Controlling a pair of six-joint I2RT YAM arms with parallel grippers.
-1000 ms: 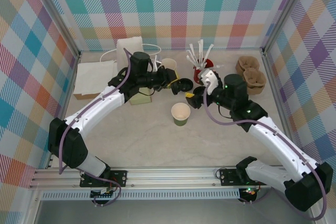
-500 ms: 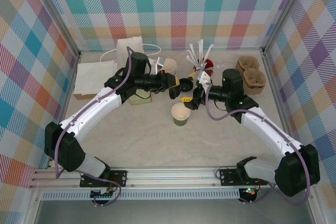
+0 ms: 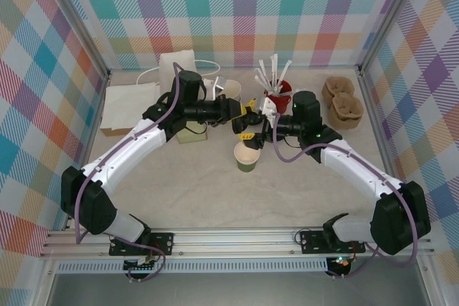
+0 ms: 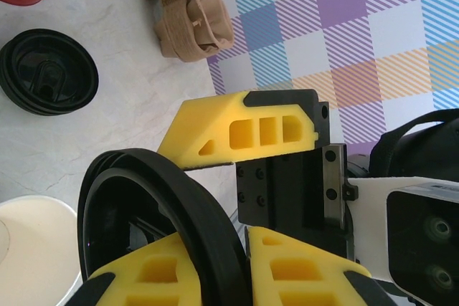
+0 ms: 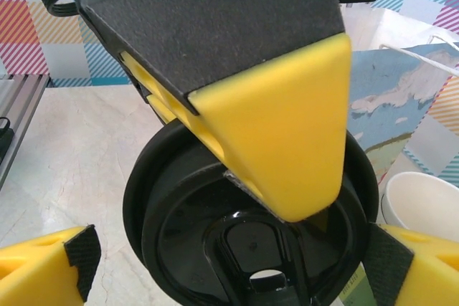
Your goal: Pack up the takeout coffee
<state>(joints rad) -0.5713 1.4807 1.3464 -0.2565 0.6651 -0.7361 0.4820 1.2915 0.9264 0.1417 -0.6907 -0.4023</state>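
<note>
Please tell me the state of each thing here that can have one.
black lid, held, not on any cup
left gripper, shut on the black lid
right gripper, open, jaws either side of that lid
green cup, upright, uncovered
spare lids, lying flat

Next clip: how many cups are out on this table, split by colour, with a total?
Green cup: 1
Cream cup: 1
Red cup: 0
Total: 2
</note>
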